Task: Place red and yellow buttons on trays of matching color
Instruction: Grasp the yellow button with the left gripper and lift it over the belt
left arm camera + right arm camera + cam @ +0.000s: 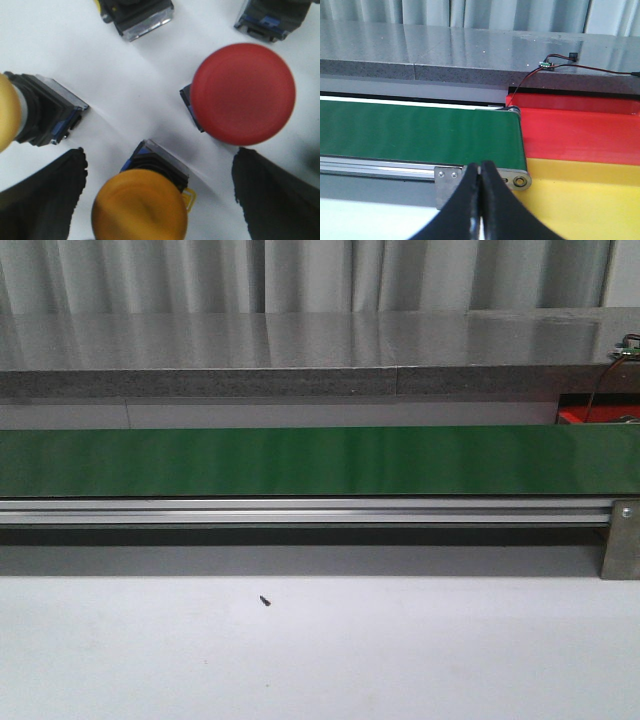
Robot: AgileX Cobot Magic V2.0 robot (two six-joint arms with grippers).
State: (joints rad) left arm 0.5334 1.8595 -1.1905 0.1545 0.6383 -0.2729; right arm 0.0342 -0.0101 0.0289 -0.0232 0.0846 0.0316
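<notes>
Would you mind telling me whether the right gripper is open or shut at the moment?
Shut. In the right wrist view, the right gripper has its two black fingers pressed together with nothing between them.

Light is even and fairly bright in all three views. In the front view the grey counter at the top carries pale vertical glare streaks, and a dark shadow band lies under the metal rail. The left wrist view is soft: the yellow button at the lower edge and both dark fingers are blurred. The right wrist view is sharper, with sheen on the red tray.
</notes>
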